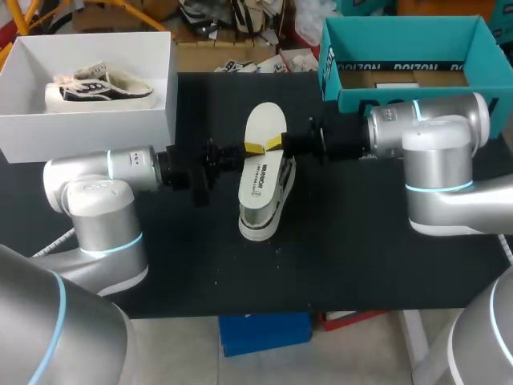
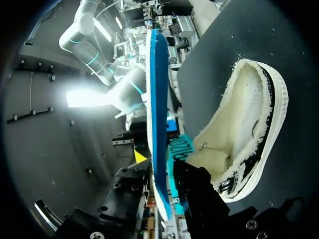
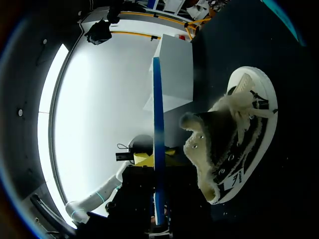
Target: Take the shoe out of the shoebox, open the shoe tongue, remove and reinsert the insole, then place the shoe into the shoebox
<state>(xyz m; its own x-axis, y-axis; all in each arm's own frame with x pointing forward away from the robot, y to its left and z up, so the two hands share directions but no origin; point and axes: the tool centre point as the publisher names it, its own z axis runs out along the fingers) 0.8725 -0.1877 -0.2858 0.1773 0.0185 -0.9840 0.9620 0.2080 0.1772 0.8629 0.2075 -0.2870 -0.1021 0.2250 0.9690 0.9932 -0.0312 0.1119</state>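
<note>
Black table [image 1: 385, 257], white shoebox [image 1: 88, 128] at its back-left corner with a 2nd shoe [image 1: 100, 87] inside, teal box [image 1: 353, 100] at the back-right corner. At the centre, the shoe [image 1: 258, 223] resting on the surface. Over it, the insole [image 1: 264, 120], white side up. Left gripper [image 1: 253, 147] closing on and right gripper [image 1: 275, 143] pinched onto the insole from opposite long edges, yellow tips near each other.

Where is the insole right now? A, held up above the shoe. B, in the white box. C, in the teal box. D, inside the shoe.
A: the insole is pinched by the fingers of the right gripper, clear above the shoe.
</note>
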